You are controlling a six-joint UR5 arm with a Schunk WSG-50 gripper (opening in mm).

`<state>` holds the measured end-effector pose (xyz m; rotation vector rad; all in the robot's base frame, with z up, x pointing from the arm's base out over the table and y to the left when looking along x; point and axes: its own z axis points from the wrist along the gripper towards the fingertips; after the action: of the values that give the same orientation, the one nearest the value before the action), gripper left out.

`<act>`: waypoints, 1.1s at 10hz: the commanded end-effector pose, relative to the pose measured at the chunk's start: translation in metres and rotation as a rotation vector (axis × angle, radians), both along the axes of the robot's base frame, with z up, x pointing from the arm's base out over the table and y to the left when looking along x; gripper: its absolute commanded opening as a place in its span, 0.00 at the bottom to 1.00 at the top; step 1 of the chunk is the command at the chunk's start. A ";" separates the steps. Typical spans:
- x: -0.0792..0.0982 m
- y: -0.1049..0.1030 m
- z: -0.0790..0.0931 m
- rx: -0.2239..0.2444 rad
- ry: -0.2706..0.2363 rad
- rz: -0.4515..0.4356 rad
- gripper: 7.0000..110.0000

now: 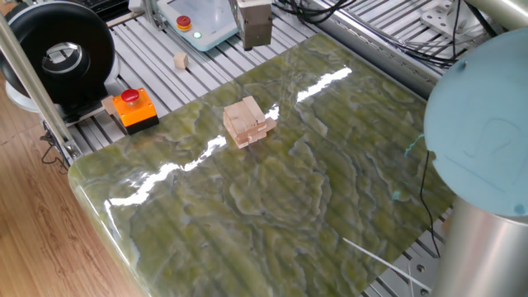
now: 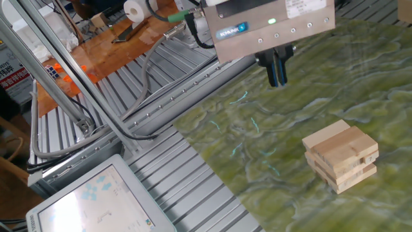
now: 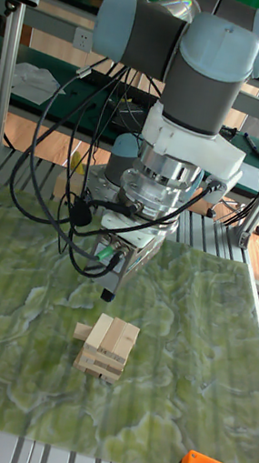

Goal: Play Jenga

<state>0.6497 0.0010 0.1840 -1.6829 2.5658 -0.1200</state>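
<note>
Standing: Jenga (image 1: 247, 122) as a low stack of pale bars in crosswise layers on the green marbled table (image 1: 272, 214), upper middle of one fixed view, lower right of the other fixed view (image 2: 341, 156), lower middle of the tall fixed view (image 3: 105, 346).
Loose ends: one bar juts out at the left side of the stack in the tall fixed view.
Gripper: gripper (image 2: 277, 69) hangs over the table's far edge, apart from the stack; its dark fingers point down and look pressed close together, nothing between them.
In the way: nothing lies between the gripper and the stack on the table.
Around: an orange box with a red button (image 1: 132, 109) sits on the slatted frame left of the table; a small wooden cube (image 1: 179, 60) lies further up; a black round unit (image 1: 56, 54) fills the upper left corner.
Other side: a screen (image 2: 96, 200) sits at the lower left of the other fixed view.
</note>
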 end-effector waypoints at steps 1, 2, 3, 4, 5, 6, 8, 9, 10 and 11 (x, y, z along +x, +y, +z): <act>-0.005 0.002 -0.007 0.022 -0.007 0.039 0.00; -0.008 -0.003 -0.008 0.021 -0.003 0.050 0.00; -0.012 -0.007 -0.009 0.026 -0.003 0.048 0.00; -0.014 -0.013 -0.009 0.041 0.002 0.050 0.00; -0.015 -0.021 -0.008 0.048 0.012 0.064 0.00; -0.014 -0.028 -0.007 0.052 0.018 0.065 0.00; -0.013 -0.033 -0.005 0.056 0.020 0.056 0.00; -0.012 -0.033 -0.005 0.057 0.018 0.048 0.00; -0.012 -0.033 -0.006 0.051 0.018 0.047 0.00; -0.012 -0.034 -0.006 0.049 0.018 0.054 0.00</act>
<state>0.6371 -0.0307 0.1769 -1.7481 2.5163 -0.0518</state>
